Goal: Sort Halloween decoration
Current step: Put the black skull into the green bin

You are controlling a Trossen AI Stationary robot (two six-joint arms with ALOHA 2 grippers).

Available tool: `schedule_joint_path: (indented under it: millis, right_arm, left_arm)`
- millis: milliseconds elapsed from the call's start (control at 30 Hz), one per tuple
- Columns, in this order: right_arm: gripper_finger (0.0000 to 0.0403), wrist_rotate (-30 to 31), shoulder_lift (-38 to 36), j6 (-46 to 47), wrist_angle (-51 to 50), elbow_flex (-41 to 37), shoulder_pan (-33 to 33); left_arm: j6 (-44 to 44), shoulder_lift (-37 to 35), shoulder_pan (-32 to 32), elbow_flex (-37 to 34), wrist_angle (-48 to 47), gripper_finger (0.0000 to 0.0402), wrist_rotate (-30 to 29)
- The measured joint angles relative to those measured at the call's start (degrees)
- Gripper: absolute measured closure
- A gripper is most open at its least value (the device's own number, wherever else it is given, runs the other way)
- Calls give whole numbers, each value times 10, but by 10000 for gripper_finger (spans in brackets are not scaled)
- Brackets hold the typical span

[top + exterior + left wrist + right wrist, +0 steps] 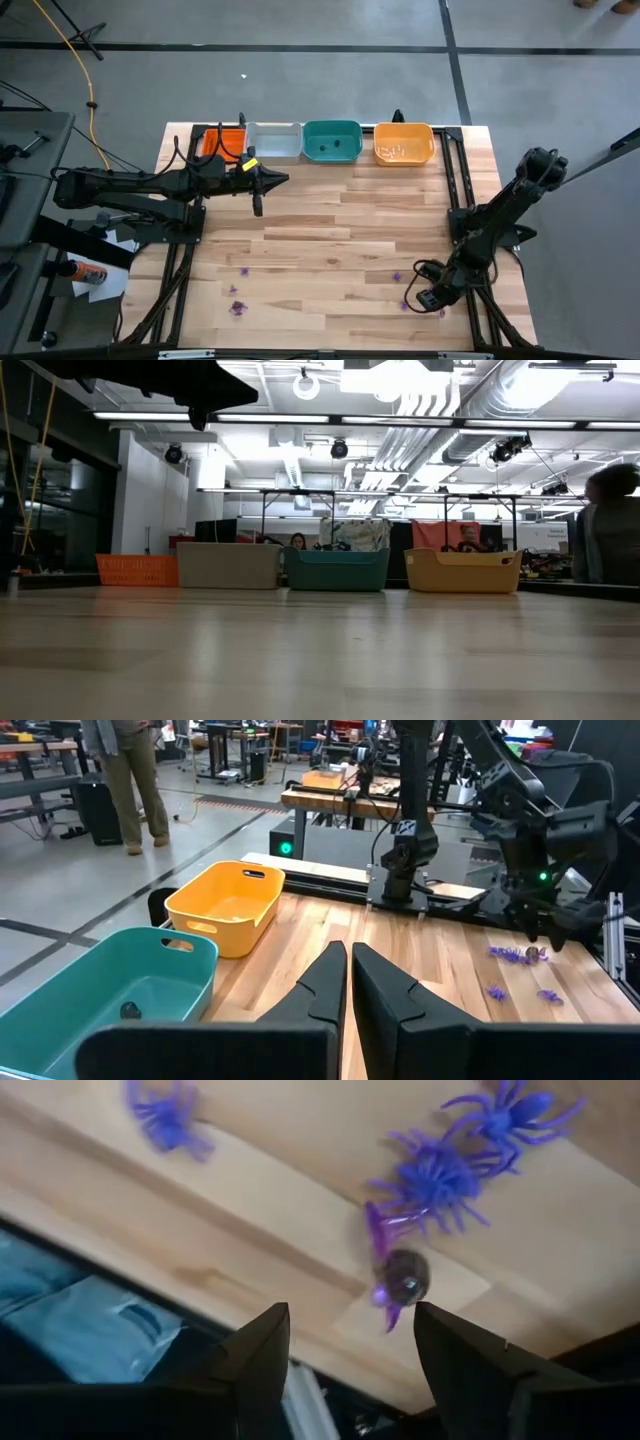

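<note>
The right gripper (350, 1350) sits low over the table's near right corner, jaws spread and empty; a small dark round trinket (404, 1275) tangled with purple plastic spiders (440, 1175) lies just ahead of the gap, slightly toward one finger. The left gripper (348, 982), pinched closed on nothing, hovers well apart near the far trays, so the right arm is plainly nearer.

Left gripper (349, 982) fingers pressed together over the wooden table (440, 955), teal tray (110, 982) and orange tray (228, 905) beside it, right gripper (548, 932) low over purple spiders (512, 955) across the table.
</note>
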Motion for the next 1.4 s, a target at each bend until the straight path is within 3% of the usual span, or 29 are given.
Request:
schedule_joint_path:
  millis: [533,1033,1400]
  right_arm:
    - [200,-46,91,-1,18,1,-2]
    - [334,-48,93,-4,16,1,-2]
    - [337,-49,93,-3,24,1,-2]
  left_arm:
    - [-16,0,0,0,0,392,-1]
    - [-16,0,0,0,0,392,-1]
    - [-16,0,0,0,0,392,-1]
